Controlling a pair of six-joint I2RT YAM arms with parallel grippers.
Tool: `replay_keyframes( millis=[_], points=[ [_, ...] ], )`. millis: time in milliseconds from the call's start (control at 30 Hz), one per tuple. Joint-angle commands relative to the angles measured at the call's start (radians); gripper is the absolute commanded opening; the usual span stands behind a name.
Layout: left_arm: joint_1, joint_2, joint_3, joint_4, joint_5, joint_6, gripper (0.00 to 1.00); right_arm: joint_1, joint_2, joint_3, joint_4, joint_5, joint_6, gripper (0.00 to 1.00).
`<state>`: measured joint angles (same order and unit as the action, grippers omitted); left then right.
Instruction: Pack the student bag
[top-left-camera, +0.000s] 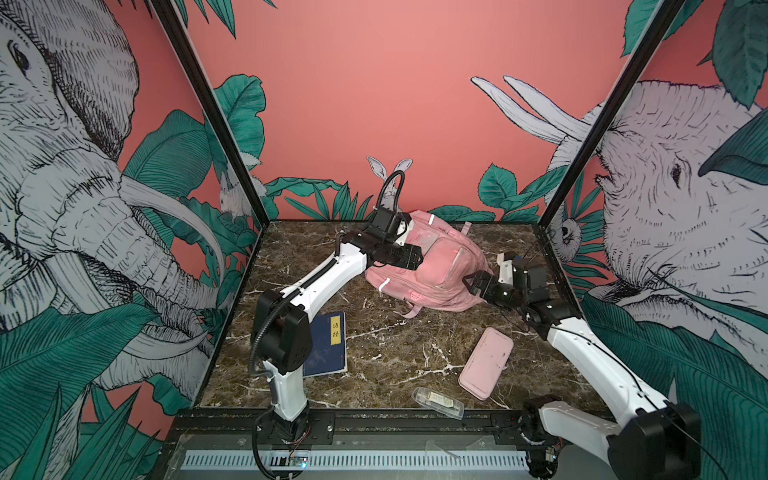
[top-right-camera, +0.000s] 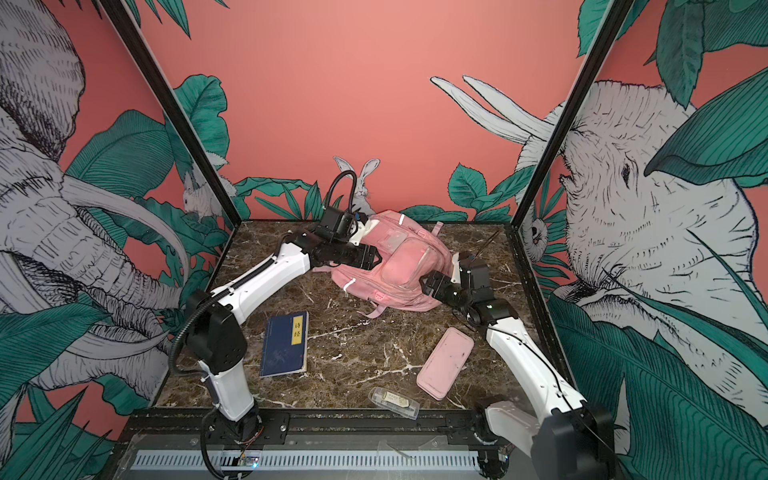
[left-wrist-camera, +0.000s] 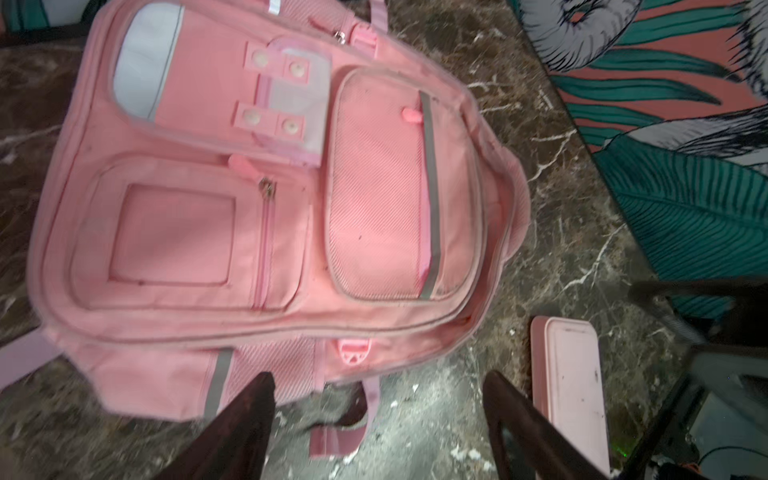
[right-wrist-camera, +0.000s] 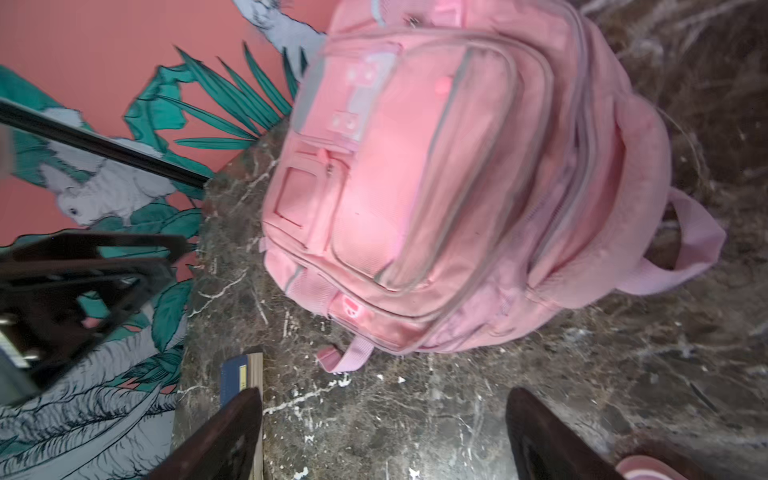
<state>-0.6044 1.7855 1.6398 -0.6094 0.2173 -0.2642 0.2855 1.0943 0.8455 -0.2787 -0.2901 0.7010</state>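
The student bag (top-left-camera: 432, 266) (top-right-camera: 399, 266) is a soft pink backpack lying at the back of the marble table, front pockets facing up. Its pockets and grey strips fill the left wrist view (left-wrist-camera: 249, 187) and the right wrist view (right-wrist-camera: 457, 187). My left gripper (top-left-camera: 420, 255) (top-right-camera: 376, 255) hovers at the bag's left side, open, with table, a loose strap and the bag's edge showing between its fingers (left-wrist-camera: 378, 386). My right gripper (top-left-camera: 469, 282) (top-right-camera: 426, 282) hangs at the bag's front right edge, open and empty (right-wrist-camera: 382, 399).
A blue book (top-left-camera: 328, 345) (top-right-camera: 286, 345) (right-wrist-camera: 232, 378) lies front left, partly behind the left arm. A flat pink pencil case (top-left-camera: 486, 361) (top-right-camera: 445, 361) (left-wrist-camera: 569, 395) lies front right. A clear plastic box (top-left-camera: 437, 402) (top-right-camera: 395, 402) sits near the front edge. Patterned walls enclose the table (top-left-camera: 395, 353).
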Motion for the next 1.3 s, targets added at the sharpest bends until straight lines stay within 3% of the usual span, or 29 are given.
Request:
replay_keyframes(
  millis=[0,233,467,667,867,1033,1267],
  points=[
    [0.039,-0.107,-0.126,-0.055,-0.088,-0.004,0.80,0.065,0.037,0.012,-0.060,0.032,-0.087,0.86],
    [0.145,-0.314,-0.426,-0.092,-0.195,-0.081,0.80,0.227,0.148,0.048,0.037,-0.018,-0.091,0.82],
    [0.190,-0.490,-0.635,-0.114,-0.260,-0.213,0.81,0.362,0.273,0.140,0.036,-0.012,-0.112,0.79],
    [0.291,-0.647,-0.822,-0.080,-0.228,-0.335,0.84,0.458,0.375,0.207,0.045,-0.031,-0.119,0.79],
    [0.322,-0.777,-1.002,-0.044,-0.216,-0.449,0.84,0.529,0.471,0.286,0.024,-0.055,-0.146,0.79],
    [0.333,-0.840,-1.120,-0.010,-0.203,-0.532,0.84,0.575,0.554,0.347,0.001,-0.057,-0.162,0.80],
    [0.356,-0.935,-1.179,-0.012,-0.255,-0.540,0.83,0.622,0.657,0.429,-0.019,-0.083,-0.166,0.81]
  ],
)
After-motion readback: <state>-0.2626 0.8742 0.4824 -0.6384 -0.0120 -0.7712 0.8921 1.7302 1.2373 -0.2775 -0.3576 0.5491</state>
